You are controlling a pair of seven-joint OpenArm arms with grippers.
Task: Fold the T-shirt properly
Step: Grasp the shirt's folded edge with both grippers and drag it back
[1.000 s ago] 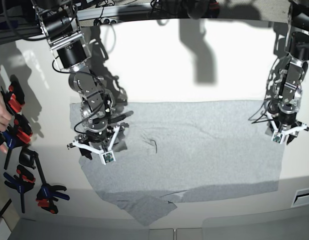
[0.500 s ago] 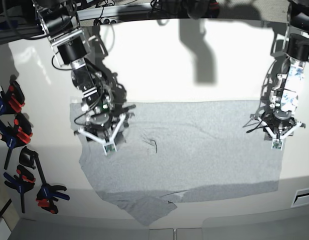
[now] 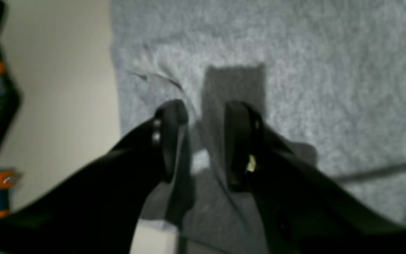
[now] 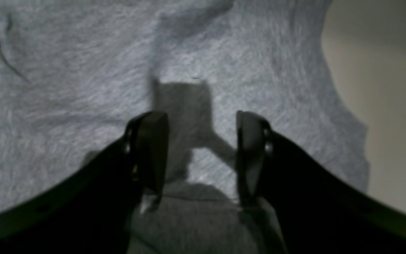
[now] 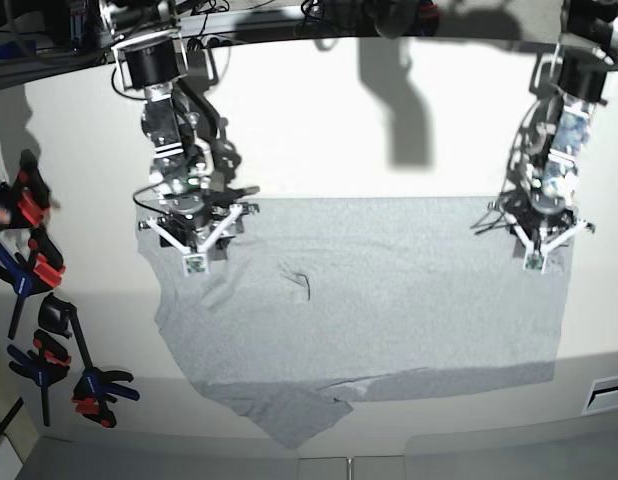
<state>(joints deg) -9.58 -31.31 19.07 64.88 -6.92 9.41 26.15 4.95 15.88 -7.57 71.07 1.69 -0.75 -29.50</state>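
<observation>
Dragging part-open claws (image 5: 194, 240) over T-shirt (image 5: 389, 290).

A pale cream, smooth-topped bench (image 5: 389, 140) carries a large light heather-grey cotton T-shirt (image 5: 389, 300), spread nearly flat across its middle, one corner bunched toward the near edge. At the bench's side lie several black spring clamps with red and blue grips (image 5: 34, 300).

No text, label, brand, number or sign can be read in any view. The T-shirt (image 5: 389, 290) lies with a plain grey face up, showing no lettering, and the wrist views are too blurred to make out any marking.
</observation>
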